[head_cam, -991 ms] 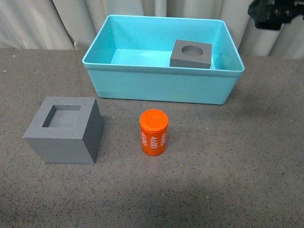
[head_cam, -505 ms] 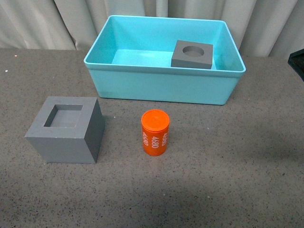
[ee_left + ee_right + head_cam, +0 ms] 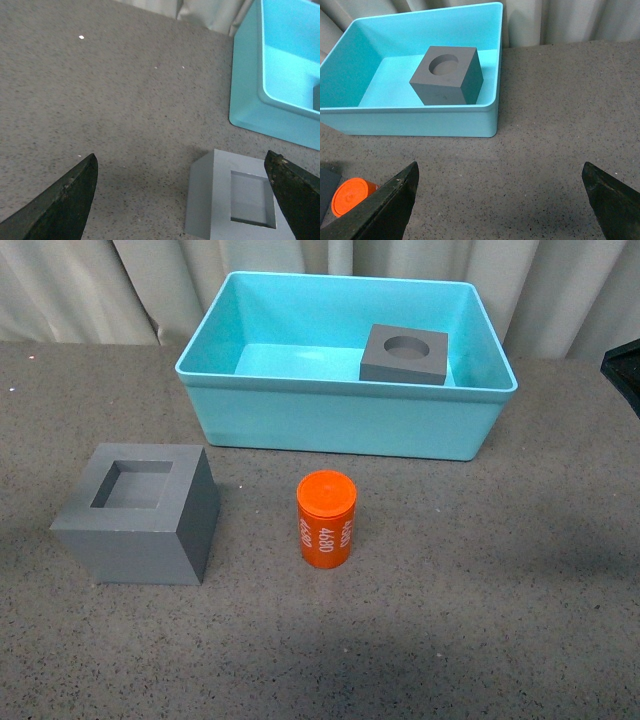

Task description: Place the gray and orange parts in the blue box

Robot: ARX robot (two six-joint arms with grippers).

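The blue box (image 3: 345,422) stands at the back of the table. A gray cube with a round recess (image 3: 404,354) sits inside it at the right. A gray cube with a square recess (image 3: 137,512) stands on the table at the front left. The orange cylinder (image 3: 326,519) stands upright in front of the box. My left gripper (image 3: 181,155) is open above the table, with the square-recess cube (image 3: 207,200) below it. My right gripper (image 3: 500,165) is open and empty over bare table, near the box (image 3: 410,122), the round-recess cube (image 3: 447,75) and the cylinder (image 3: 352,197).
A pale curtain (image 3: 90,290) hangs behind the table. The table top (image 3: 480,590) is dark speckled gray. A dark part of my right arm (image 3: 627,365) shows at the right edge of the front view.
The dark right arm has left the top right corner of the front view and now shows only at the right edge. The parts and the box have not moved.
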